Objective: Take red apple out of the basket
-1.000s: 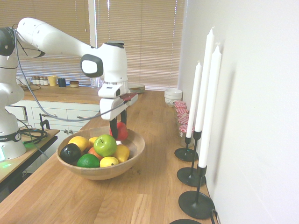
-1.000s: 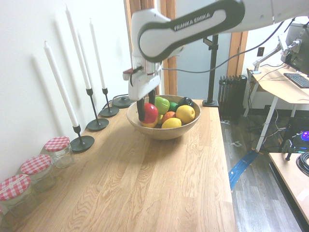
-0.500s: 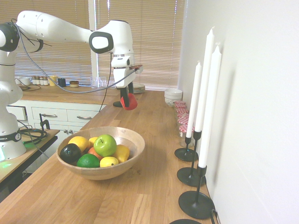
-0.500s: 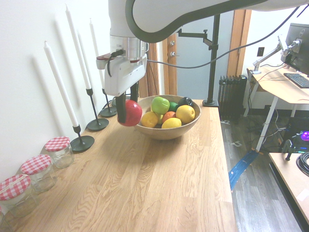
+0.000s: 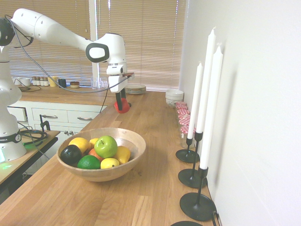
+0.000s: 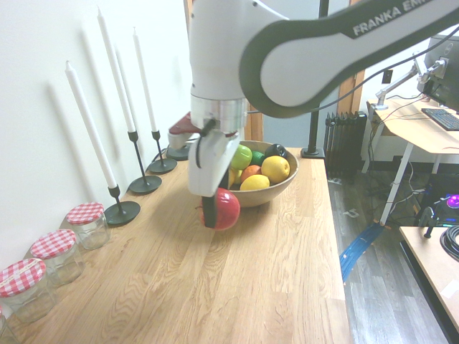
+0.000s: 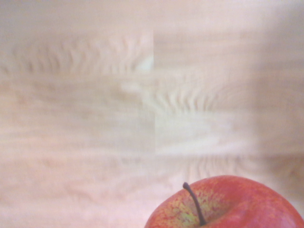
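Note:
The red apple (image 5: pixel 124 108) (image 6: pixel 228 208) is outside the basket, well above the wooden worktop, with my gripper (image 5: pixel 121 106) (image 6: pixel 219 213) shut on it. It does not touch the wood. In the wrist view the red apple (image 7: pixel 228 204), with its dark stem, shows over pale wood grain. The basket (image 5: pixel 134 155) (image 6: pixel 269 193), a wide wooden bowl, stands on the worktop a short way from the gripper. It holds a green apple (image 5: pixel 106 146), lemons, a lime, an orange fruit and a dark fruit.
Tall white candles in black holders (image 5: pixel 197 205) (image 6: pixel 122 211) line the wall. Jars with red-checked lids (image 6: pixel 86 222) and small white bowls (image 5: pixel 174 96) stand beside the wall too. A stack of plates (image 5: pixel 136 88) sits at the worktop's far end.
The gripper lifted the red apple out of the basket, carried it away along the worktop and still holds it well above the wood. The fruit left in the basket has not moved.

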